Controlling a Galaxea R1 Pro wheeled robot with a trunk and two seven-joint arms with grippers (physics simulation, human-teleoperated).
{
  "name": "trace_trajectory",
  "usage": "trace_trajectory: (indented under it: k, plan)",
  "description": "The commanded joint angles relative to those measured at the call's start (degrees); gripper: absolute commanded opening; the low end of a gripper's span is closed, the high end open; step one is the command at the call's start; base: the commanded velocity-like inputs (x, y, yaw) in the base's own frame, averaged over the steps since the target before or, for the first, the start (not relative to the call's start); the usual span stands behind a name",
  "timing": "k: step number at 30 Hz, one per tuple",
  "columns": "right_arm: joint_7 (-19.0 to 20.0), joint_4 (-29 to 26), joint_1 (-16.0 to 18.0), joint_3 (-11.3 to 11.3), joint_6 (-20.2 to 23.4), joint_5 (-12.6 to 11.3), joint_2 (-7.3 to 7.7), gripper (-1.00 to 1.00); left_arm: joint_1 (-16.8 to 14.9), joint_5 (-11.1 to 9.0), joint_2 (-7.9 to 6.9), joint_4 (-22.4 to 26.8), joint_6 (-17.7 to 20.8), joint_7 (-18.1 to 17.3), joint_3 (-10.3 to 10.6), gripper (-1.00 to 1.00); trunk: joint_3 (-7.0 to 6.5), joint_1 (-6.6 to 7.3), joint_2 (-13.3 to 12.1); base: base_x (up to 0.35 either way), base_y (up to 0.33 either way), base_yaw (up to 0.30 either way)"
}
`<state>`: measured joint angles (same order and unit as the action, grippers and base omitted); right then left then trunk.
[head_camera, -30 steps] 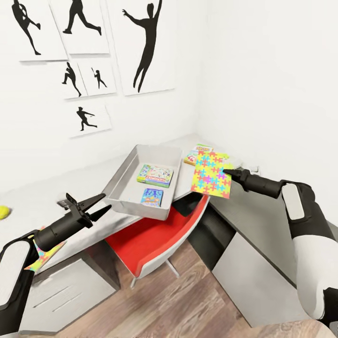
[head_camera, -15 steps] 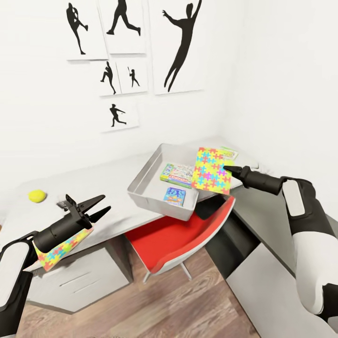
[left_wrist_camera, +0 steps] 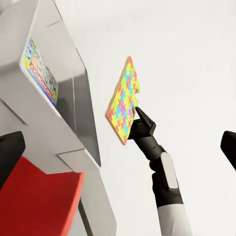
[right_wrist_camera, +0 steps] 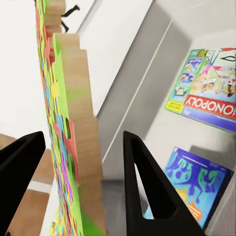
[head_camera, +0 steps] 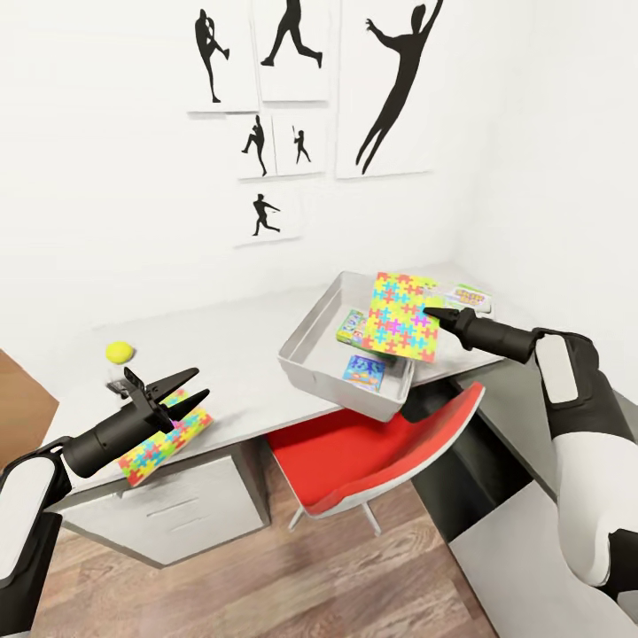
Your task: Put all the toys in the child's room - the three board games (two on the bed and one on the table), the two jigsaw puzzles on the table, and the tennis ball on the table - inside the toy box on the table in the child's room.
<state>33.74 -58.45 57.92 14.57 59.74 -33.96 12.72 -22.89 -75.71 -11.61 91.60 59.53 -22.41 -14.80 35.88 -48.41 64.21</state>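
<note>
My right gripper (head_camera: 431, 312) is shut on the edge of a jigsaw puzzle (head_camera: 400, 315), holding it upright over the right side of the grey toy box (head_camera: 306, 350). The right wrist view shows the puzzle (right_wrist_camera: 64, 147) between the fingers (right_wrist_camera: 142, 187). In the box lie a Monopoly board game (right_wrist_camera: 206, 88) and a blue game (head_camera: 363, 369). Another board game (head_camera: 465, 295) lies on the table (head_camera: 230, 354) to the right of the box. My left gripper (head_camera: 173, 396) hangs open just above a second jigsaw puzzle (head_camera: 164, 436) at the table's front edge. The tennis ball (head_camera: 117, 353) rests behind it.
A red chair (head_camera: 372, 452) is tucked under the table below the toy box, which overhangs the edge. Grey drawers (head_camera: 177, 514) stand under the table's left part. A dark desk section (head_camera: 496, 461) runs along the right wall. The floor is wood plank.
The camera has turned left, shifting everything rightward. The right gripper has carried the puzzle from beside the toy box to over its right side. The left gripper now sits over the second puzzle.
</note>
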Motion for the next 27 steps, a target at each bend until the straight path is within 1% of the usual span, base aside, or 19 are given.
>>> trace_trajectory:
  k: [1, 5, 6, 9, 10, 11, 13, 14, 16, 18, 19, 22, 27]
  plan:
    - [0.39, 0.00, 0.06, 0.15, 0.26, 0.40, -0.02, -1.00, -0.05, 0.39, 0.01, -0.02, 0.21, -0.44, -0.06, 1.00, 0.05, 0.00, 0.03, 0.060, 0.035, 0.078]
    - [-0.11, 0.05, 0.07, 0.23, 0.26, 0.43, -0.04, -1.00, -0.05, 0.39, 0.04, -0.01, 0.19, -0.44, -0.04, 1.00, 0.05, 0.00, 0.03, 0.104, 0.072, 0.060]
    - [-0.77, 0.09, 0.09, 0.26, 0.26, 0.42, -0.06, -1.00, -0.05, 0.39, 0.07, -0.01, 0.18, -0.44, -0.03, 1.00, 0.05, 0.00, 0.03, 0.153, 0.114, 0.040]
    - [-4.56, 0.44, 0.13, 0.44, 0.26, 0.37, -0.11, -1.00, -0.05, 0.39, 0.12, 0.02, 0.16, -0.44, 0.02, 1.00, 0.05, 0.00, 0.03, 0.188, 0.143, 0.026]
    - [-4.56, 0.44, 0.13, 0.44, 0.26, 0.37, -0.11, -1.00, -0.05, 0.39, 0.12, 0.02, 0.16, -0.44, 0.02, 1.00, 0.05, 0.00, 0.03, 0.201, 0.155, 0.020]
    - [-6.28, 0.58, 0.14, 0.69, 0.26, 0.34, -0.12, -1.00, -0.05, 0.39, 0.13, 0.03, 0.16, -0.44, 0.04, 1.00, 0.05, 0.00, 0.03, 0.211, 0.164, 0.016]
    - [-9.83, 0.78, 0.15, 1.65, 0.26, 0.27, -0.25, -1.00, -0.05, 0.39, 0.17, 0.04, 0.15, -0.44, 0.08, 1.00, 0.05, 0.00, 0.03, 0.222, 0.174, 0.012]
    - [-9.83, 0.78, 0.15, 1.65, 0.26, 0.27, -0.25, -1.00, -0.05, 0.39, 0.17, 0.04, 0.15, -0.44, 0.08, 1.00, 0.05, 0.00, 0.03, 0.226, 0.176, 0.010]
    - [-12.72, 0.91, 0.19, 2.89, 0.26, 0.19, -0.55, -1.00, -0.05, 0.39, 0.20, 0.05, 0.15, -0.44, 0.13, 1.00, 0.05, 0.00, 0.03, 0.233, 0.183, 0.008]
    - [-14.64, 1.00, 0.22, 3.90, 0.26, 0.10, -0.90, -1.00, -0.05, 0.41, 0.24, 0.06, 0.15, -0.44, 0.16, 1.00, 0.05, 0.00, 0.03, 0.208, 0.163, 0.005]
    - [-14.64, 1.00, 0.22, 3.90, 0.26, 0.10, -0.90, -1.00, -0.05, 0.41, 0.24, 0.06, 0.15, -0.44, 0.16, 1.00, 0.05, 0.00, 0.03, 0.194, 0.153, 0.004]
    - [-16.36, 1.07, 0.24, 4.82, 0.26, 0.03, -1.22, -1.00, -0.05, 0.44, 0.33, 0.10, 0.10, -0.44, 0.18, 1.00, 0.05, 0.00, 0.03, 0.126, 0.099, 0.003]
    - [-17.33, 1.11, 0.25, 5.31, 0.26, 0.02, -1.45, -1.00, -0.05, 0.46, 0.39, 0.13, 0.08, -0.44, 0.19, 1.00, 0.05, 0.00, 0.03, 0.069, 0.054, 0.002]
